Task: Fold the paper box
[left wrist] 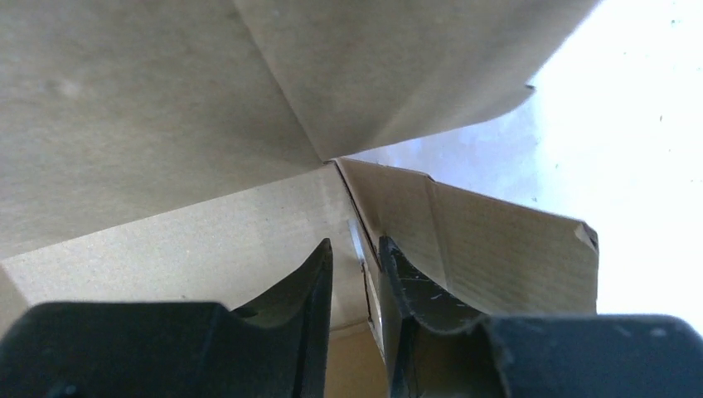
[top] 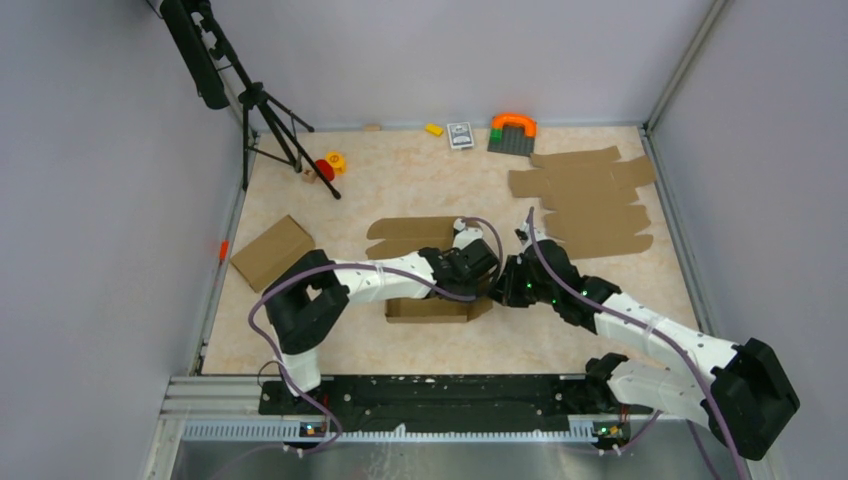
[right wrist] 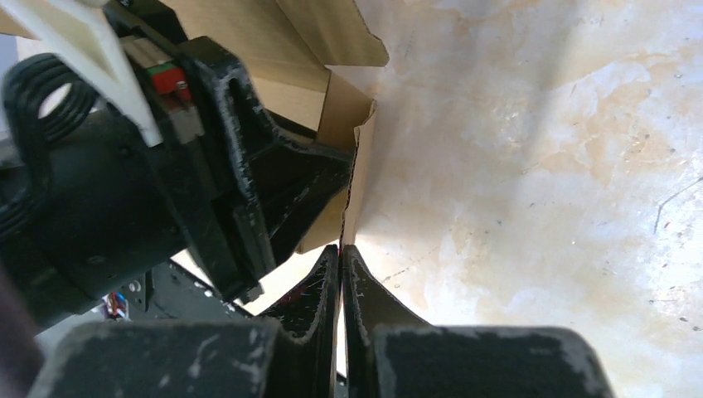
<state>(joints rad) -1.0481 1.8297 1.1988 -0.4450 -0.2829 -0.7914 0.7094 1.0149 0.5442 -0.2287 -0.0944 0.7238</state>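
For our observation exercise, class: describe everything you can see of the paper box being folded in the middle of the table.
The paper box is plain brown cardboard, die-cut and creased, half folded. Its far panels and tabs are up off the table, and its near wall looks raised. The left hand straddles an upright wall at one corner, and the shut right hand sits at that corner's flap edge.

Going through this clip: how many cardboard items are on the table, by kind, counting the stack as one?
half-folded paper box: 1
folded cardboard box: 1
pile of flat cardboard sheets: 1
Total: 3
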